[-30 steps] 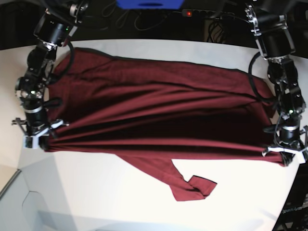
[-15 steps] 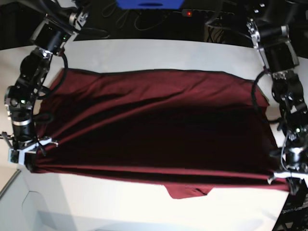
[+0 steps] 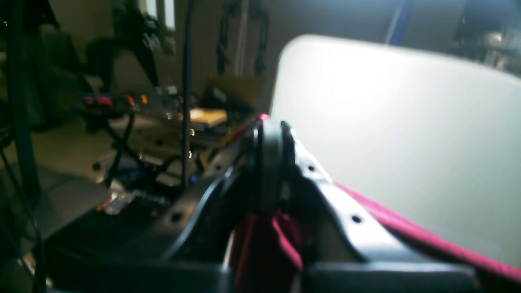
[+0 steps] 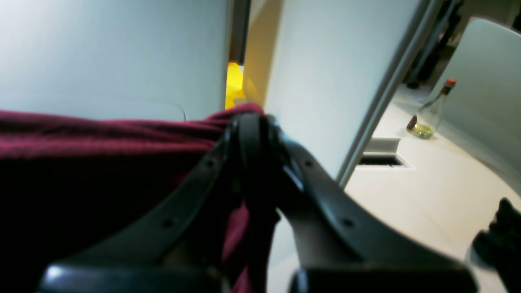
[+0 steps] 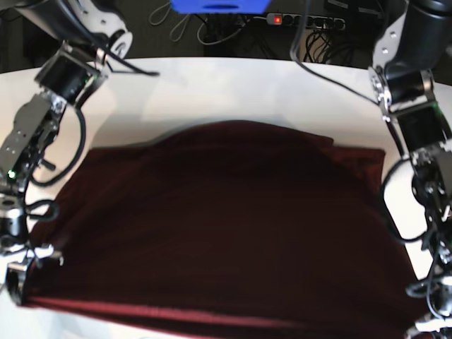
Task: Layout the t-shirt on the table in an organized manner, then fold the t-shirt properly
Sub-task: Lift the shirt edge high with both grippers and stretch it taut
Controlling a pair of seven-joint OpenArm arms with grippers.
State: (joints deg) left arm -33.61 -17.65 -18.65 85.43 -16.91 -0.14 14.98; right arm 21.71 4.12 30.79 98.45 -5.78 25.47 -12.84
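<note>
Both claws pinch the shirt (image 5: 219, 233): left claw (image 3: 268, 162) and right claw (image 4: 252, 150) each clamp a corner, stretching it above the bench (image 5: 212, 85).

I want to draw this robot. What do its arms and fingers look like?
Both arms are black and grey metal, built from boxy and round links, with loose black cables looping beside them. Small white parts sit near the right gripper and left gripper. The left arm shows a tiny green light. Up close, the fingers are curved black bars with small round holes.
</note>
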